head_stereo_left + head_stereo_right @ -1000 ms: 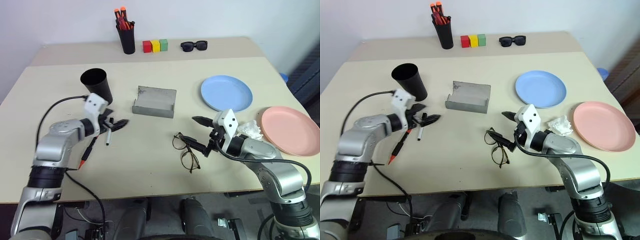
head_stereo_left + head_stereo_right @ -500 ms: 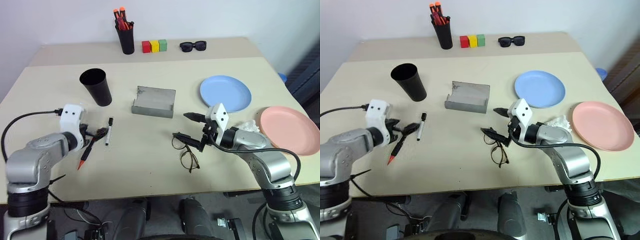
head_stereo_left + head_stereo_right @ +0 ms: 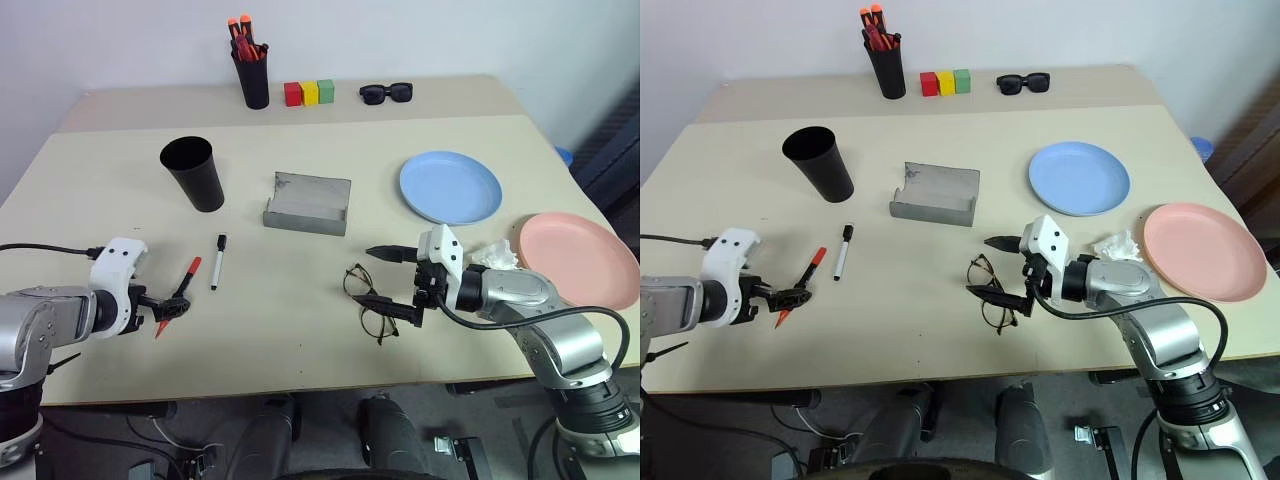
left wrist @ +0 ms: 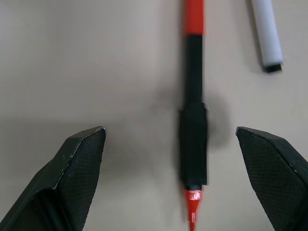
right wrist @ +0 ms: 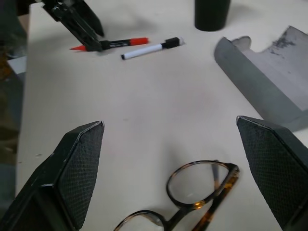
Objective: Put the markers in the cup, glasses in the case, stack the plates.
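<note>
From the head cameras, both arms worked low over a pale beige table (image 3: 300, 340) set against a plain white wall, a second table butted behind it. The left claw (image 3: 165, 305) stood spread over the point end of the red marker (image 3: 180, 290), holding nothing; the white marker (image 3: 216, 275) lay just beside it, and the empty black cup (image 3: 195, 173) stood well apart toward the wall. The right claw (image 3: 392, 280) was spread too, its fingers straddling the glasses (image 3: 368, 302), which lay flat near the open grey case (image 3: 308, 204). The blue plate (image 3: 452, 186) and the pink plate (image 3: 580, 258) sat apart, unstacked, a crumpled tissue (image 3: 497, 257) between them. Nothing looked finished; pickups of a marker and the glasses seemed in hand

The left wrist camera showed the red marker lying between the wide fingers (image 4: 72, 173), nearer one of them. The next move likely called for centring, lowering and pinching the barrel

The right wrist camera showed the glasses' lens rim between its parted fingers (image 5: 67, 173), with the case beyond. A gentle squeeze on the thin frame looked needed, since it could slip or twist

A pen holder (image 3: 254, 75), coloured blocks (image 3: 309, 92) and sunglasses (image 3: 386, 92) lined the far table
</note>
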Controlling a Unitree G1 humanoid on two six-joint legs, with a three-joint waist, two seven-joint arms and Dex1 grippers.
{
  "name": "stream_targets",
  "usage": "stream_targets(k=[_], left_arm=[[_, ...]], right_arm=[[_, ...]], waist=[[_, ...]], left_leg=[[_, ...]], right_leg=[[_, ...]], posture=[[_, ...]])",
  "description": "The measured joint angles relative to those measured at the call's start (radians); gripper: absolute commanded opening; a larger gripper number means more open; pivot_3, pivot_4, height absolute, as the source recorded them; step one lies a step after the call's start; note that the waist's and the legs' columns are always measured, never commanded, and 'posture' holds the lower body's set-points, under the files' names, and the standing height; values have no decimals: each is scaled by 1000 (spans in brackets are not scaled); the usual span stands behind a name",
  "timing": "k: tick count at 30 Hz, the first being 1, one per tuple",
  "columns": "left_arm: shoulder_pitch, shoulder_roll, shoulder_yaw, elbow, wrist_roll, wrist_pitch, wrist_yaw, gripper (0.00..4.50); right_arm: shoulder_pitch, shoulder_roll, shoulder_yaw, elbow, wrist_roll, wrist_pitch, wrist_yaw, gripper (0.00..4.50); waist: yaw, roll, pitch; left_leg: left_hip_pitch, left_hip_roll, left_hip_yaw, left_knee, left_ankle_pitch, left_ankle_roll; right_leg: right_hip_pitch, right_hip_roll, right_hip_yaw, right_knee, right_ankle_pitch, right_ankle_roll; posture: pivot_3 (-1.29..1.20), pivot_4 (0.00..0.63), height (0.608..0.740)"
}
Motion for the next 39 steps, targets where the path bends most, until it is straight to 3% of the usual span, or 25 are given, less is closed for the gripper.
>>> stream_targets(k=[8,15,21,26,33,39], left_arm=[[3,44,-33,35,9,-27,4,6],[-6,-1,2,93,27,-117,25,6],[-168,-168,203,145,70,-524,109,6],[-319,-287,288,125,9,-672,170,6],[-395,-352,109,246,187,-977,265,6],[-476,-456,-1,533,334,-1329,325,6]], right_arm=[[5,-7,35,-23,-34,-18,3,4500],[-52,20,58,-23,-50,-18,-26,4500],[-167,164,35,51,-80,-77,-150,4500],[-247,276,21,114,-116,-148,-252,4500],[-305,420,46,189,-171,-187,-362,4500],[-353,520,64,276,-230,-206,-466,4500]], waist=[[2,0,0],[7,1,-1],[5,-5,0],[2,-6,0],[1,-5,0],[1,-5,0]], left_leg=[[0,0,1,0,0,0],[0,0,0,0,0,0],[-1,1,0,0,1,-1],[-1,1,1,-1,2,-1],[0,2,1,0,3,-2],[0,2,2,0,4,-3]], right_leg=[[-1,0,1,-1,0,0],[-4,0,1,-1,0,-1],[-5,1,1,-2,2,-2],[-2,2,1,0,6,5],[-2,5,1,0,7,5],[-3,5,1,1,8,5]], posture=[[0,150,740],[0,150,740],[0,150,740],[0,150,740],[0,150,740],[0,150,740]])
